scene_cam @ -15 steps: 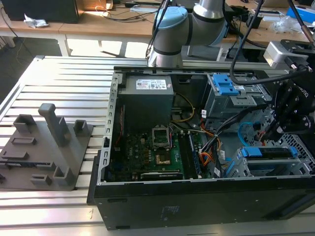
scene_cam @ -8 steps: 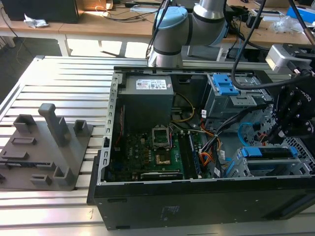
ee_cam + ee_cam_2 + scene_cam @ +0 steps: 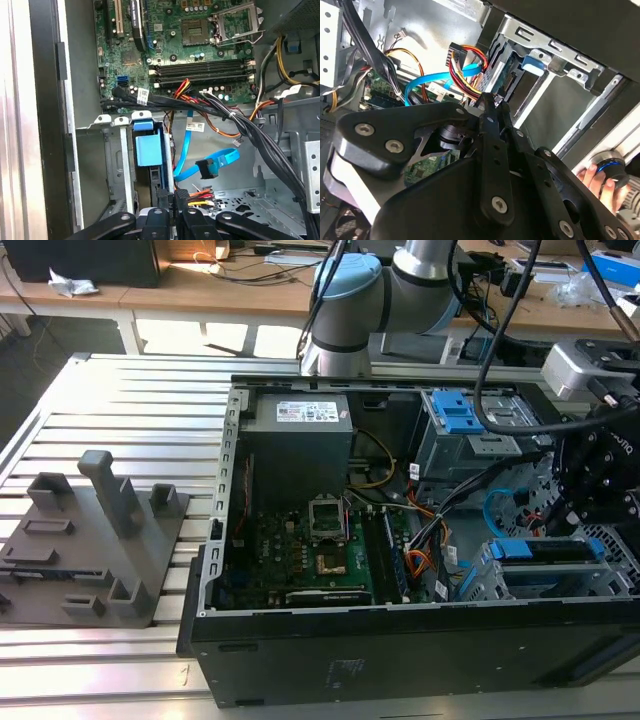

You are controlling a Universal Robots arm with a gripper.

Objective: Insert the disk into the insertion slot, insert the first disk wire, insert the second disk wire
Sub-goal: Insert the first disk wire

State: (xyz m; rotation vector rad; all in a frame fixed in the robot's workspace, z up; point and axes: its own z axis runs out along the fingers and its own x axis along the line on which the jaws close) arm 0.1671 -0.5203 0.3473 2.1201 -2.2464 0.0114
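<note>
Your gripper (image 3: 171, 202) clamps the power plug (image 3: 182, 195), fingers almost together, just beside the disk (image 3: 149, 149), which sits in the slot (image 3: 123, 165). Keep the plug square to the disk, push straight, and mind the blue cable (image 3: 212, 167) near the disk.

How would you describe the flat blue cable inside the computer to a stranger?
Start at the open computer case, then find the green motherboard inside. Beside its edge, a flat light-blue cable curves to a black plug; its neighbours are round black bundles and thin red, yellow, orange wires.
</note>
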